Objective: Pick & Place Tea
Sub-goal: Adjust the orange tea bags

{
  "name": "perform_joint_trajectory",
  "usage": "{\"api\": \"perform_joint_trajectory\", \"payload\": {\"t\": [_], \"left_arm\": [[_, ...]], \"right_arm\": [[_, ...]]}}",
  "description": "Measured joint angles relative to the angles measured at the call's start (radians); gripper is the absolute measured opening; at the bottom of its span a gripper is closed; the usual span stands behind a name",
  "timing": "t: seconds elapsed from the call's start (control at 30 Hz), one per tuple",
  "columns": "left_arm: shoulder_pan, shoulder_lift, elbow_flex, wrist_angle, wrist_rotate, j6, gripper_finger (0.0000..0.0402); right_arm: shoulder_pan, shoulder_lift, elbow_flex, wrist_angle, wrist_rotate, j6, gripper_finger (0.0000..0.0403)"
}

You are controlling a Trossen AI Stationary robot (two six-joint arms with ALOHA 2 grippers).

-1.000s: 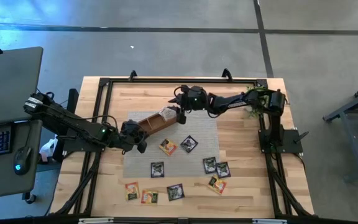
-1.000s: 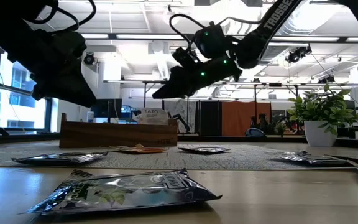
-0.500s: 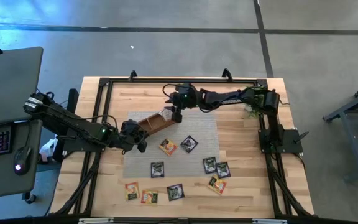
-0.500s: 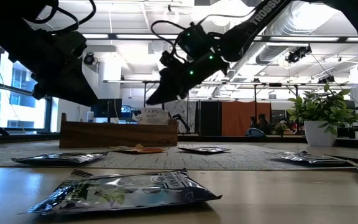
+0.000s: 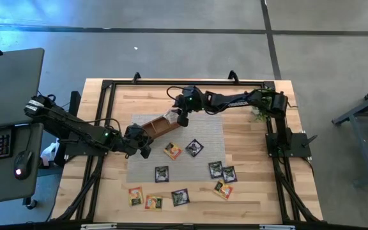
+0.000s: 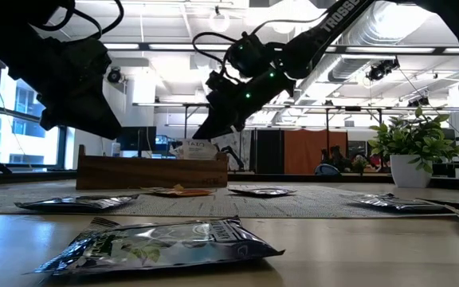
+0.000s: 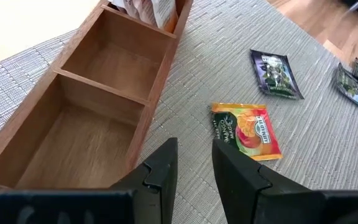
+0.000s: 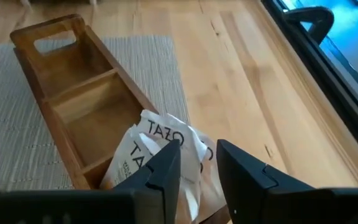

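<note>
Wooden table (image 5: pixel 248 191) with grey mat (image 5: pixel 206 137) | tray (image 5: pixel 159 124) laid on mat | right gripper (image 5: pixel 183 117) held over tray's end compartment, fingers narrowly parted, white sachets (image 8: pixel 157 149) stood inside | left gripper (image 5: pixel 143 148) held beside tray's other end, narrowly parted, empty | remaining sachets (image 5: pixel 172 151) scattered beyond tray.

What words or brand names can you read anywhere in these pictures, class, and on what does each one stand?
"TAZO": on the white sachets standing in the wooden tray's end compartment, under the right gripper.
"TAZO": faintly, on the same white sachets in the low view.
"TROSSE", cut off at the picture's edge: on the right arm.
"MANGO", partly legible: on the orange sachet on the mat.
Dark sachets' print: too small to read.
</note>
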Motion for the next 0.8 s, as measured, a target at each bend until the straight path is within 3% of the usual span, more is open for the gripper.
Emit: {"api": "perform_joint_trajectory", "payload": {"t": [0.3,0.47,0.8], "left_arm": [[0.0,0.0,0.0,0.001,-0.003,0.0,0.0099],[0.0,0.0,0.0,0.002,-0.01,0.0,0.0099],[0.0,0.0,0.0,0.001,0.003,0.0,0.0099]], "right_arm": [[-0.001,0.004,-0.024,0.002,0.0,-0.003,0.0053],[0.002,0.056,-0.028,0.086,-0.047,-0.011,0.0019],[0.007,0.048,-0.028,0.085,0.044,-0.032,0.0003]]}}
